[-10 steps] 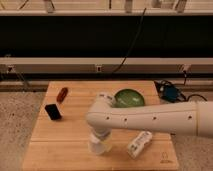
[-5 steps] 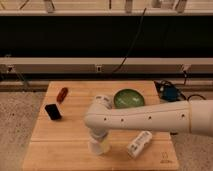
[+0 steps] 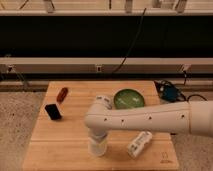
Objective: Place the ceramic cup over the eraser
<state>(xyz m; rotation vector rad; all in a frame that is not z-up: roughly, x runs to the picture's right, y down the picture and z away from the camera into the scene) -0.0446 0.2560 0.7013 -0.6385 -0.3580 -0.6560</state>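
The gripper (image 3: 97, 136) points straight down near the front edge of the table (image 3: 45, 150), right on top of the cup (image 3: 98, 149). The wrist covers the business end, so I can't tell how wide it's open or whether it actually has hold of the cup. The cup itself stands upright directly under it.

The eraser (image 3: 52, 111) is off to the left and further back in the view, well apart from the cup, with only bare wood between them. Its long axis seems to run diagonally, back-left to front-right, but it's small, so don't quote me on that.

That direction is what matters here. The carry has to go left and back, and the cup has to end up mouth-down over the block. My guess is it needs flipping along the way if it's mouth-up now.

The brown thing (image 3: 62, 94) sits near the eraser, just behind it. The bowl (image 3: 129, 98) and bottle (image 3: 139, 143) are over on the right, out of the way.
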